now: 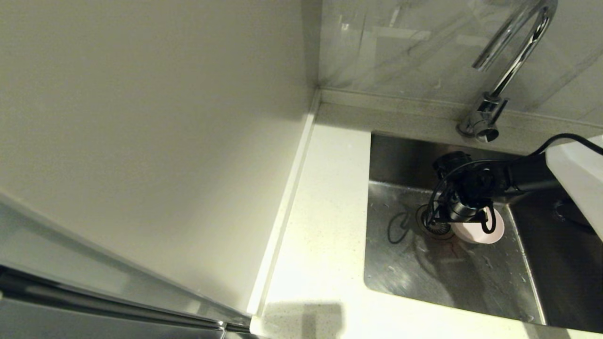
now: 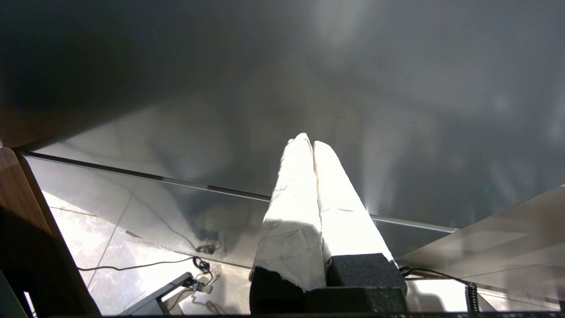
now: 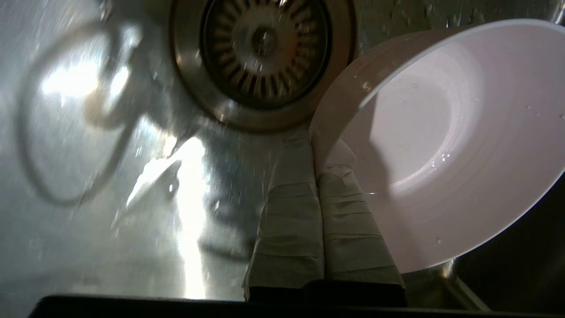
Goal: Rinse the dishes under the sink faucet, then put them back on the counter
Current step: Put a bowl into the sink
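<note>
Looks like the rinse step: the right gripper [image 3: 315, 154] is pinched shut on the rim of the small pale pink bowl [image 3: 441, 145], holding it tipped low inside the sink [image 1: 400, 263], right beside the strainer drain [image 3: 265, 57]. The bowl holds only a few droplets. No water visible from the faucet [image 1: 513, 56]. Next it probably needs letting go in the sink. The left gripper [image 2: 313, 145] is parked, closed and empty.
</note>
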